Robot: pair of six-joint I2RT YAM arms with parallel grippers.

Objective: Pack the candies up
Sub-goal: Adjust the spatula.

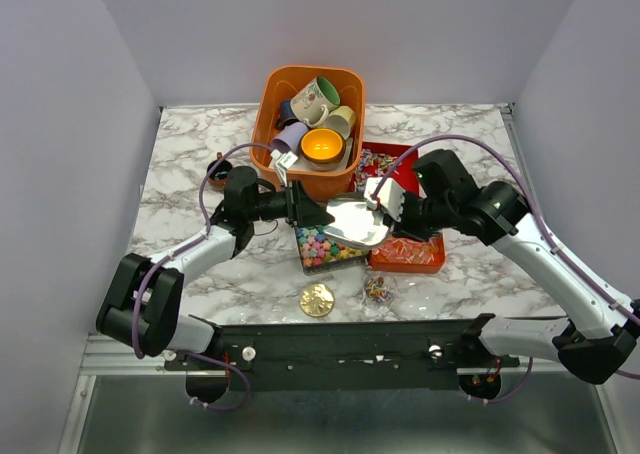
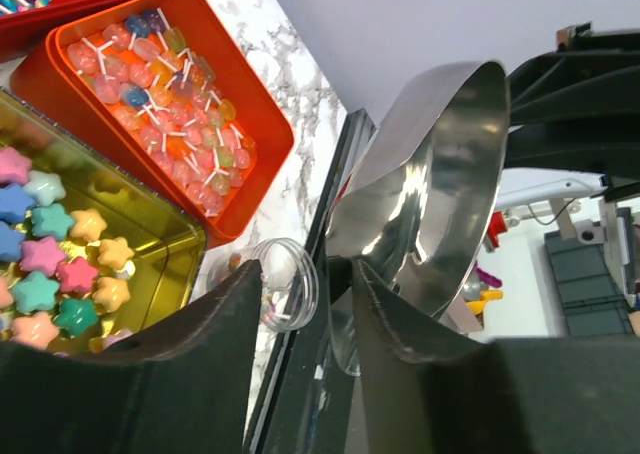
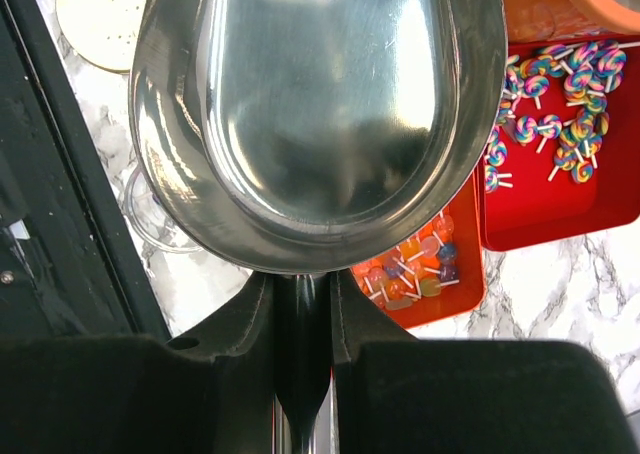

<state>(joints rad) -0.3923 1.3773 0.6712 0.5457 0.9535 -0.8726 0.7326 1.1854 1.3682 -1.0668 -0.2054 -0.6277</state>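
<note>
My right gripper (image 1: 392,206) (image 3: 302,294) is shut on the handle of an empty metal scoop (image 1: 355,222) (image 3: 320,104), held over the middle of the table. My left gripper (image 1: 303,209) (image 2: 308,274) is open, and the scoop's (image 2: 430,184) thin rim lies in the gap beside its right finger. Pastel star candies (image 1: 322,244) (image 2: 60,264) fill a gold-bottomed box under the scoop. Small round lollipops (image 2: 160,84) (image 3: 420,264) lie in an orange tray (image 1: 405,264). Swirl lollipops (image 3: 560,84) lie in a red tray (image 1: 400,154).
An orange bin (image 1: 275,89) of ceramic mugs (image 1: 318,96) stands at the back. A small clear jar (image 1: 378,290) (image 2: 285,279) with a few candies and a gold lid (image 1: 318,299) (image 3: 100,19) sit near the front edge.
</note>
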